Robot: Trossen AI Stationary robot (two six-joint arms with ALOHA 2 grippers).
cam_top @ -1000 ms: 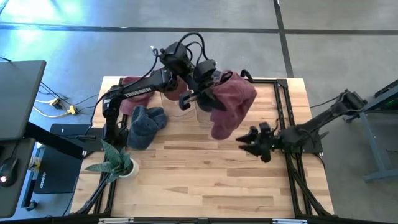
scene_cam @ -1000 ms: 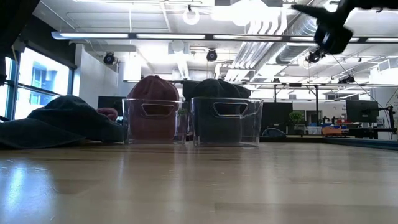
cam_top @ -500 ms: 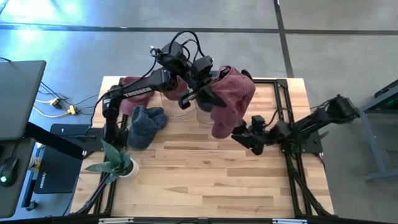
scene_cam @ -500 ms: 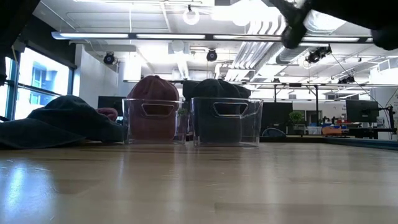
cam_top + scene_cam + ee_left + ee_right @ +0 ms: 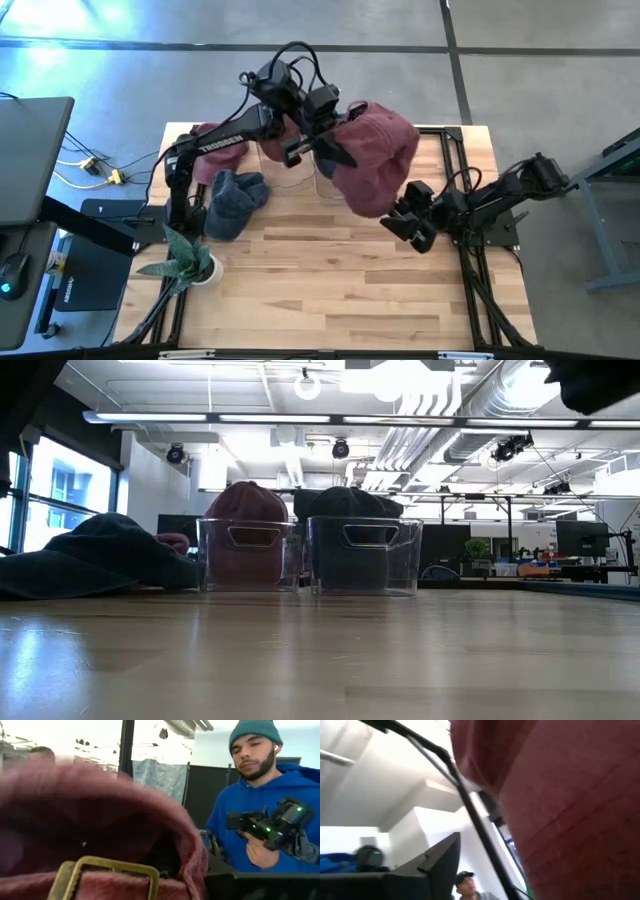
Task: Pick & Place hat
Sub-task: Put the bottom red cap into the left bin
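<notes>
Hat (image 5: 378,160) — clamped in left gripper (image 5: 318,143) — right gripper (image 5: 408,213) gaping just beside it

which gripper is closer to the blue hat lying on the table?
Left. The left gripper is raised over the bins, holding the maroon hat, right of and behind the blue hat. The right gripper sits farther right, beyond the maroon hat.
</notes>
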